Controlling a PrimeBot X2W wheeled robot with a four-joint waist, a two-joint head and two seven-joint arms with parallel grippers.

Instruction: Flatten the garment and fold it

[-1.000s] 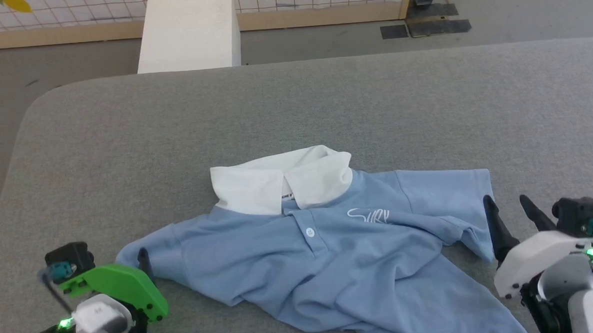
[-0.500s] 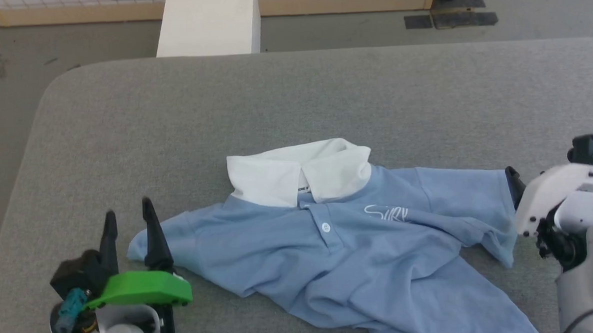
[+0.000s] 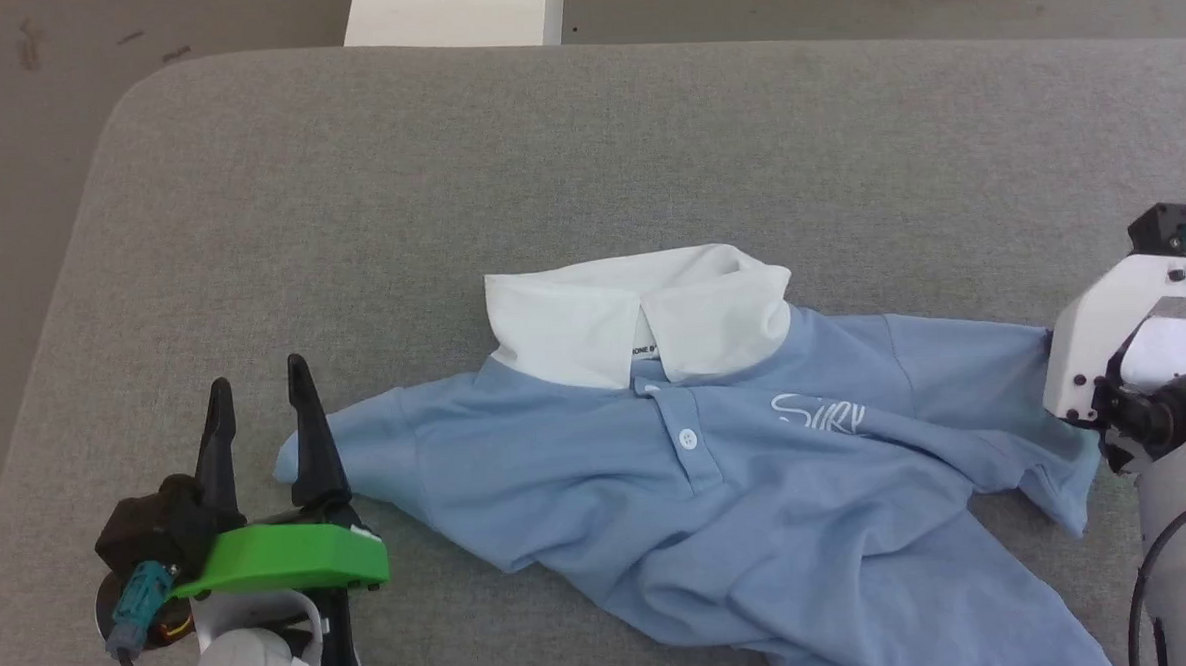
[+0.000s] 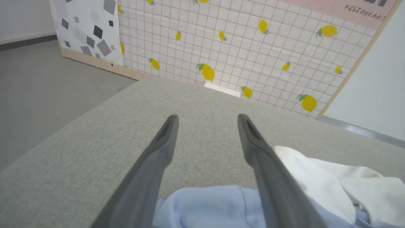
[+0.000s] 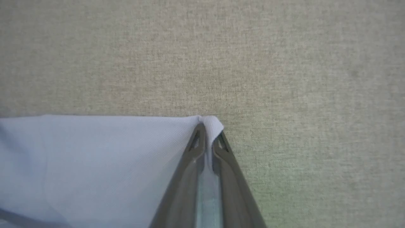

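Observation:
The garment is a light blue polo-style shirt with a white collar and a white script logo, lying crumpled and face up on the grey table. My left gripper stands open at the tip of the garment's left sleeve. In the left wrist view its fingers reach out over bare table. My right gripper is shut on the far corner of the right sleeve, with cloth pinched between its tips. In the head view its white wrist housing covers the fingers.
The grey padded table has a rounded far-left corner, with floor beyond its left and far edges. A white box stands past the far edge. A lemon-patterned tiled wall rises behind the table.
The head camera has tilted down, shifting the whole picture. My right gripper moved to the sleeve's far corner and shut on it. My left gripper raised its fingers beside the left sleeve.

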